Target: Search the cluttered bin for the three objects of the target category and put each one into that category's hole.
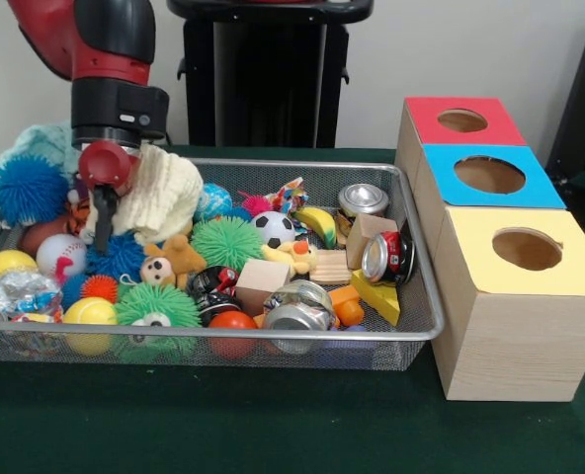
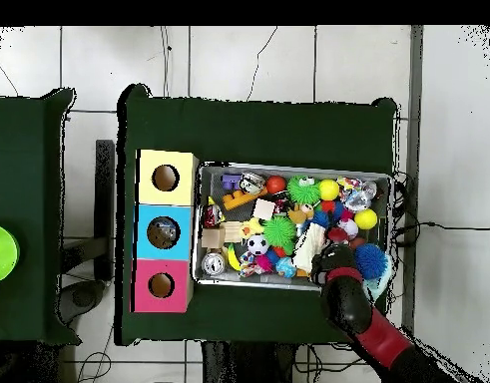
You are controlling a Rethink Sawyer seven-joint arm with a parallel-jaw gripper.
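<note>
The wire mesh bin [image 1: 372, 351] is packed with toys and cans; it also shows in the overhead view [image 2: 288, 167]. My gripper [image 1: 102, 232] hangs low into the bin's left end, beside a cream knitted cloth [image 1: 159, 193] and over small balls; overhead it is at the bin's near right [image 2: 333, 256]. A crinkled clear plastic bottle [image 1: 24, 293] lies at the bin's front left corner, apart from the gripper. More clear plastic shows by it overhead [image 2: 356, 197]. I cannot pick out a blue label. The blue-topped box's hole [image 1: 489, 175] stands right of the bin [image 2: 163, 232].
A red-topped box [image 1: 462, 120] and a yellow-topped box [image 1: 526, 249] flank the blue one. Metal cans [image 1: 389, 257] [image 1: 362, 200] [image 1: 297, 308] lie at the bin's right. Spiky balls, green [image 1: 226, 242] and blue [image 1: 28, 188], a soccer ball [image 1: 273, 229] and a wooden block [image 1: 263, 276] fill the middle.
</note>
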